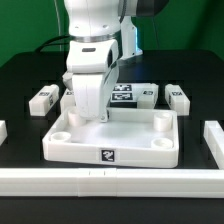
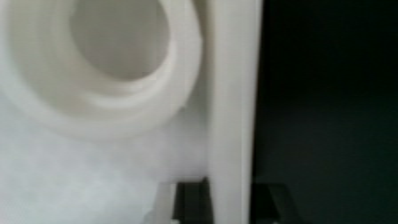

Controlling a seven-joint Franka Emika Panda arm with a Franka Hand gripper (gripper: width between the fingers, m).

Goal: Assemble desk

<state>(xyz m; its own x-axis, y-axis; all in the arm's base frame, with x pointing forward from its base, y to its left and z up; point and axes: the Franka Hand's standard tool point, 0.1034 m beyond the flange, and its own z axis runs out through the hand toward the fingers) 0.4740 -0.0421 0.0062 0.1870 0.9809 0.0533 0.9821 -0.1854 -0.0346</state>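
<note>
Currently the gripper [image 1: 100,116] is reaching straight down at the back edge of the desk top [image 1: 115,137], near its back corner on the exterior view's left. Its fingers [image 2: 192,204] are pinching together on the thin upright wall [image 2: 228,110] of the top. The wrist view is showing that white wall running right between the two dark tips, with a round corner socket [image 2: 98,60] just beside it. So the jaws are clamping on the top's rim, not on a leg.

The desk top is lying flat, open side up, mid-table, just behind the long front rail bar [image 1: 110,180]. Its sockets are looking empty in the exterior view, and no leg is standing in any that I can see. One leg [image 1: 41,98] is lying loose on the black table [image 1: 25,120] off to the exterior view's left and another leg [image 1: 178,96] to the exterior view's right, both apart from the top. The marker board [image 1: 128,96] is sitting behind the top. The arm is hiding part of that zone, but I can see the other two legs lying there, one on each side of the board.

Progress call: early stage, nothing is joined yet. The top is probably being gripped for repositioning — all four legs are waiting to go into the sockets
</note>
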